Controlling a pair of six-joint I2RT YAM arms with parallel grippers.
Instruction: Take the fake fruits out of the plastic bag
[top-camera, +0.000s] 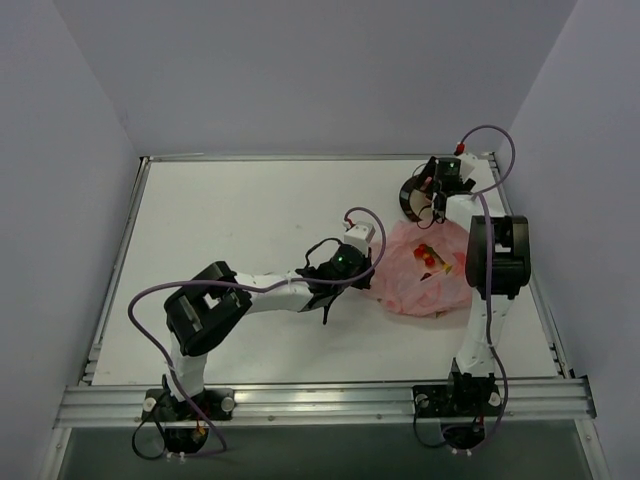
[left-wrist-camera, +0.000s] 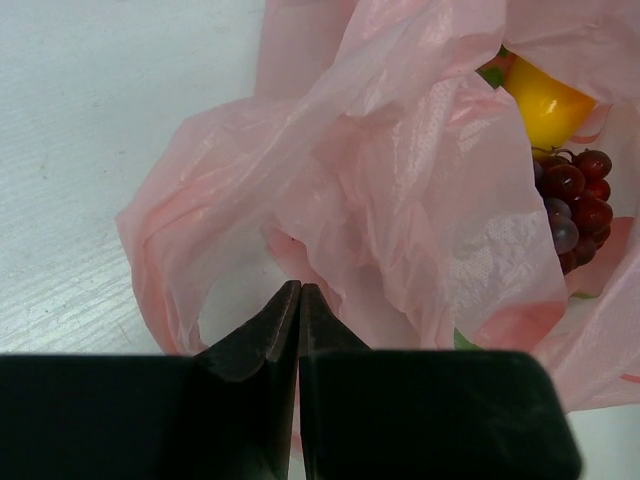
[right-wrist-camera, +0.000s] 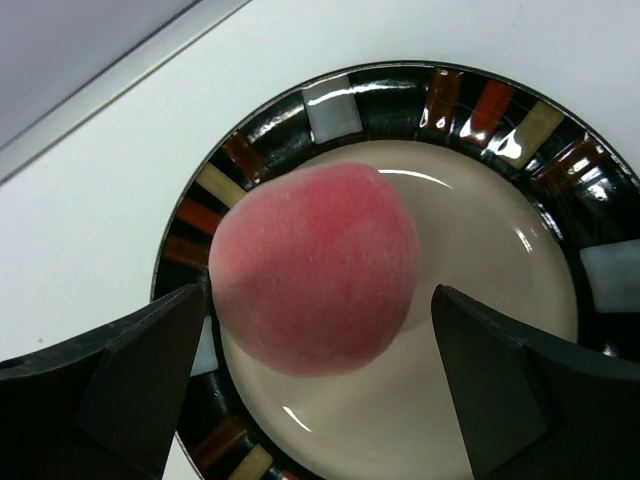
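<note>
L arm reaches across the white surface (top-camera: 250, 220) toward the plastic bag (top-camera: 425, 275). L hand (left-wrist-camera: 300, 292) lies low, right at the bag's left edge, tips pointing into the crumpled pink film. Its jaws are pressed fully together w/ no gap. Whether a bit of film is nipped btwn them can't be told.

The bag is slumped and crinkled, folds piled up in its middle.

Several fake fruits are inside the bag, toward its right side. The yellow-orange piece (left-wrist-camera: 545, 105) is uppermost in the L wrist view, w/ a scrap of green just beside it. The dark red grape cluster (left-wrist-camera: 580, 205) sits directly under it, and the two touch. Both are tucked w/in the film.

Just beyond the bag's far edge, above its right half, sits the round plate (right-wrist-camera: 480, 100), w/ a dark rim set w/ coloured tiles and a pale centre. The pink peach (right-wrist-camera: 315, 270) is out of the bag and rests on the plate, partly over the pale centre and partly over the rim.

R hand (top-camera: 437, 195) hangs over the plate, also beyond the bag's far edge. Its jaws are wide, one finger on each side of the peach. The finger on the left of the wrist view is right at the peach's skin; touching or just clear, can't tell. The other finger is plainly apart, so there's no grip on the peach.
</note>
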